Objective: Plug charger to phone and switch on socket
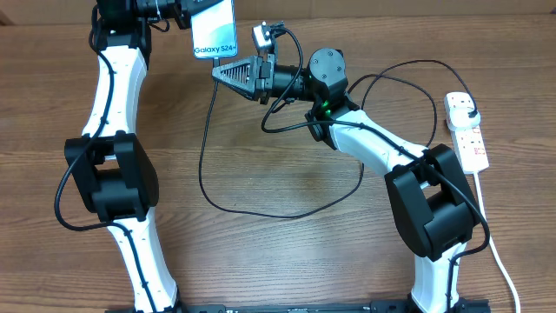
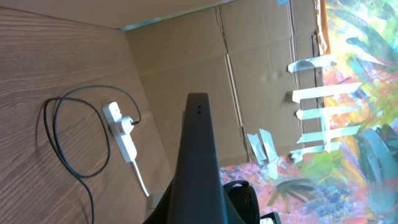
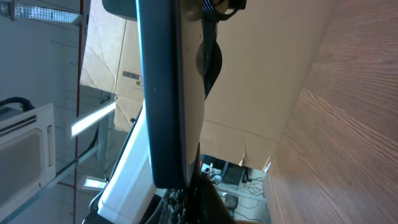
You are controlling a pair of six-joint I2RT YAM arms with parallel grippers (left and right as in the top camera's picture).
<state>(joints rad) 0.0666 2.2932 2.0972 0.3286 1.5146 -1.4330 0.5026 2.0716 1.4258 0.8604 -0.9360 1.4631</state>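
cyan phone [image 1: 215,33], upper centre, pinched in my left pincer [image 1: 189,12], charger [image 1: 201,161] tip pinched in my right pincer [image 1: 217,75]; it's already in the phone, so i'd let go of it next.

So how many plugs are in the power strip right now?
1: the charger's white plug sits in the far end of the power strip, on the robot's right. Its other outlets look empty; none seem hidden.
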